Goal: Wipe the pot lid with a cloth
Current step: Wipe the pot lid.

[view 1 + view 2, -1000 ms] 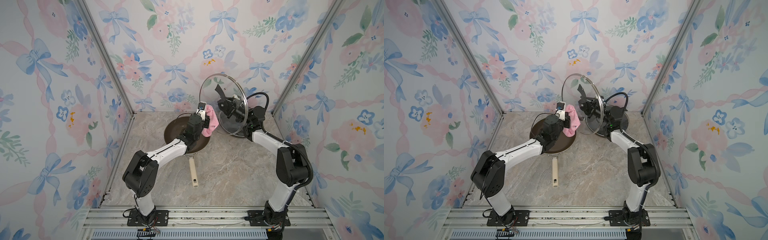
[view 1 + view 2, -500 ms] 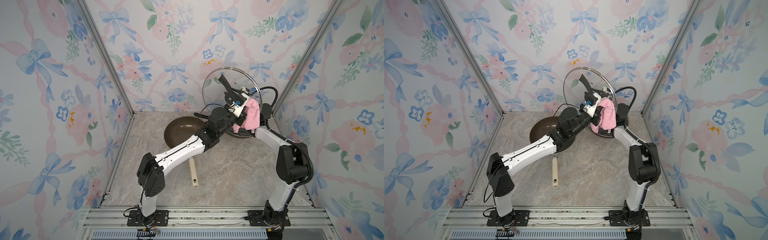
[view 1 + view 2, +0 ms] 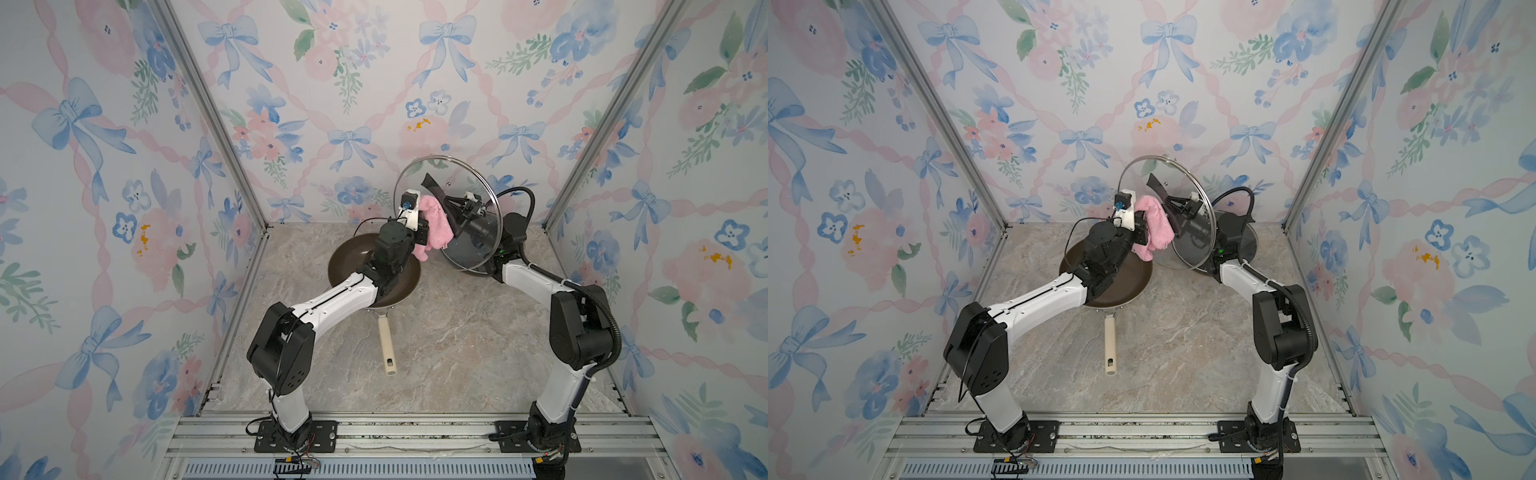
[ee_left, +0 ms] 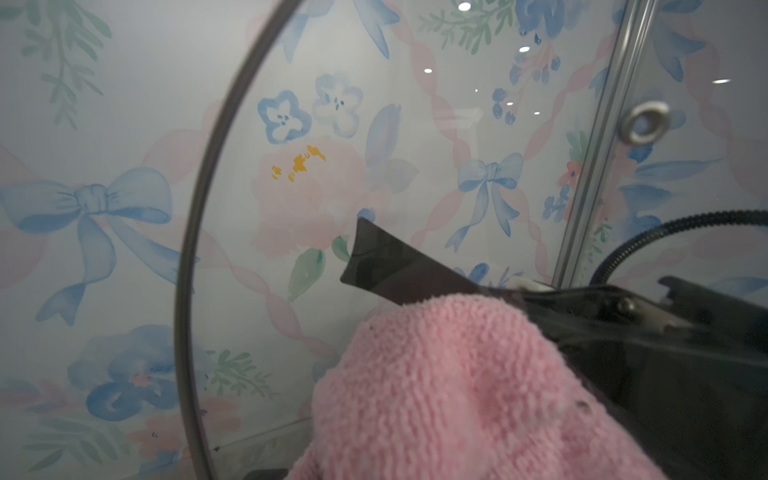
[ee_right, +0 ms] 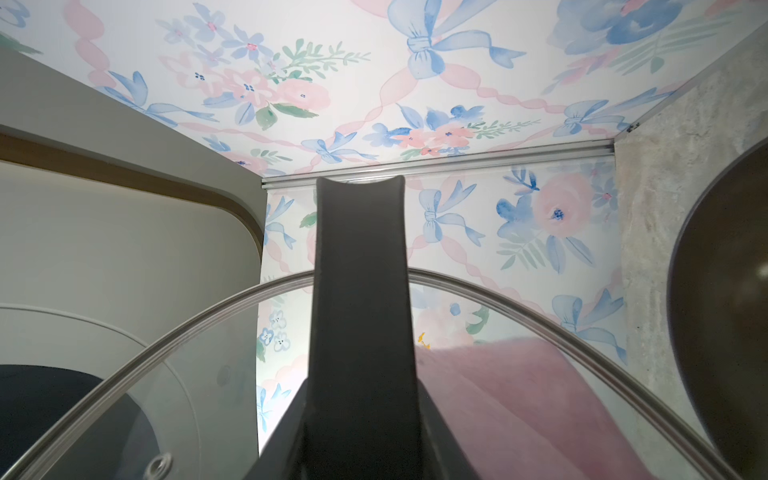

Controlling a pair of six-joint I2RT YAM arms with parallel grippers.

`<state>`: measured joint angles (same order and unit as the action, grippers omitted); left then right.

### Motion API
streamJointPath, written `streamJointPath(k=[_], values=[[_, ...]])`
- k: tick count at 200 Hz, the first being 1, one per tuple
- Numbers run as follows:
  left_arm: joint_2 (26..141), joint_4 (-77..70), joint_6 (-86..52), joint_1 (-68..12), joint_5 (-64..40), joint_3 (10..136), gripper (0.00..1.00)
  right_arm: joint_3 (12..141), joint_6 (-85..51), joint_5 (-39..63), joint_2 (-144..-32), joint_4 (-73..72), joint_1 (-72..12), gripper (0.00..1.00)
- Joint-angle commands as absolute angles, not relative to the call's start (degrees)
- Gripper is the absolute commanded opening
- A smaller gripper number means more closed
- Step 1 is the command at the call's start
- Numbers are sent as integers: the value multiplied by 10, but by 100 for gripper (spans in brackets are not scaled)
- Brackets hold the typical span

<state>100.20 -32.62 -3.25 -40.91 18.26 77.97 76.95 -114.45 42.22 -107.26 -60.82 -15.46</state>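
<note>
Half a second back we had the left gripper (image 3: 424, 227) and its cloth (image 3: 436, 224) way over on the right part of the glass. Now it's swung back toward the lid's left side, roughly where it was a second ago. The jaws are squeezed tight on the bunched pink cloth, fingers buried in the fuzz. The cloth looks pressed against the pot lid (image 3: 465, 174) just beside its black handle (image 3: 432, 185).

The right gripper (image 3: 459, 210) sits behind the glass, jaws about a third open, clamped on that handle. It holds the lid on edge, up off the table (image 3: 457, 332).

Both top views show the brown pan (image 3: 353, 259) under the left arm. The left wrist view gives us the cloth's tiny dark specks (image 4: 582, 405) and the steam vent eyelet (image 4: 644, 122) up close. The right wrist view only catches the cloth (image 5: 519, 395) as a pink blur through the glass.
</note>
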Motion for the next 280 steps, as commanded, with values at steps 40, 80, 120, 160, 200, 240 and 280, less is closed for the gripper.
streamJointPath(k=[40,80,120,160,200,240,280], values=[[1033,-334,39,-532,80,904,6,807,-1145,451,-1042,-732,-172,11],[1081,-271,43,-454,183,989,5,804,-1138,451,-1027,-732,-172,11],[1039,-236,30,-464,124,838,6,800,-1125,451,-1007,-723,-158,11],[1044,-251,97,-536,9,915,6,801,-1101,482,-1016,-689,-159,11],[1125,-275,161,-525,28,1138,6,805,-1103,496,-1031,-687,-170,10],[1173,-274,151,-436,111,1223,6,790,-1098,504,-1006,-694,-172,10],[1117,-278,41,-325,183,1089,5,787,-1100,514,-980,-704,-169,10]])
